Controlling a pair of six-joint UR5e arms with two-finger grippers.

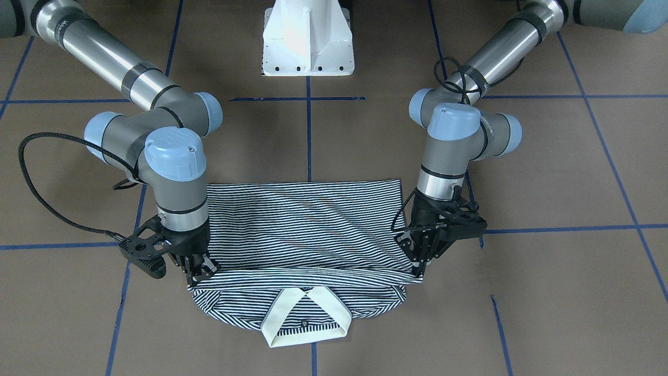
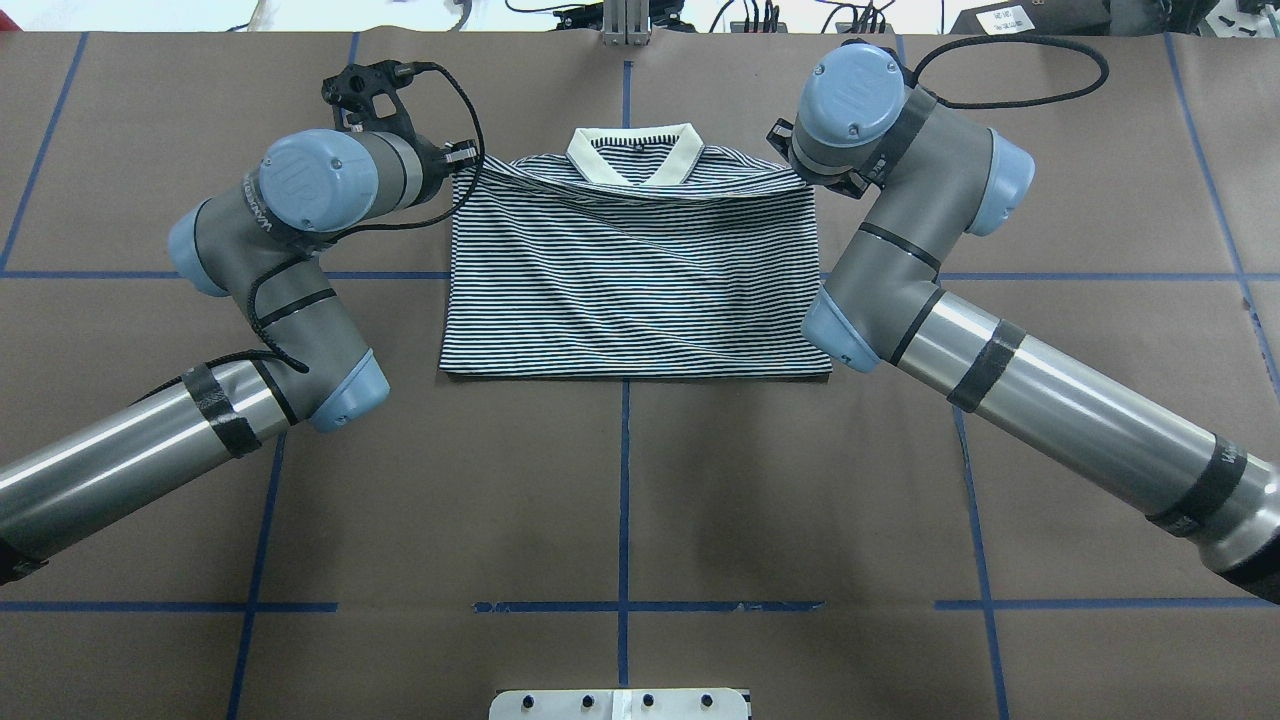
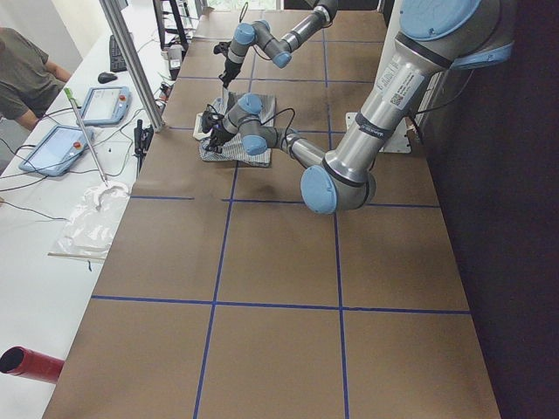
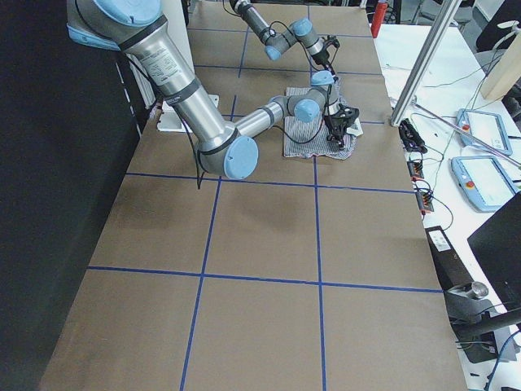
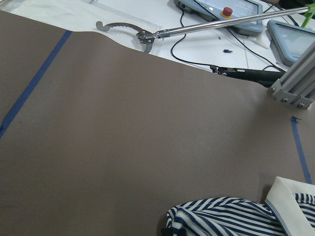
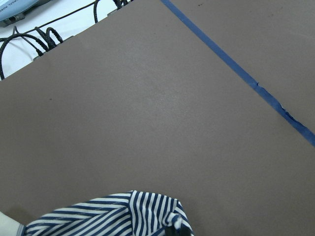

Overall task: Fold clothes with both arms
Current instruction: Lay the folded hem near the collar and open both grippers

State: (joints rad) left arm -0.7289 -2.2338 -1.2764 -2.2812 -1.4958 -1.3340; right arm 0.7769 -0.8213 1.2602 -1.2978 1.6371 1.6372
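Bright, even light falls from above in every view. In the front-facing view the white base (image 1: 308,36) at top centre is bright but still shows its edges and bolt holes. The metal tube of the right arm (image 1: 99,52) at upper left carries a long bright streak. Shadows on the brown table (image 1: 365,136) are faint and soft-edged. The stripes of the shirt (image 1: 308,230) stay crisp there and from overhead. Each side view has a black, unlit band down one edge. In the wrist views the table is sharp. The white bench (image 5: 123,12) along the top of the left one is washed out, and the cloth at the bottom edge looks slightly soft.
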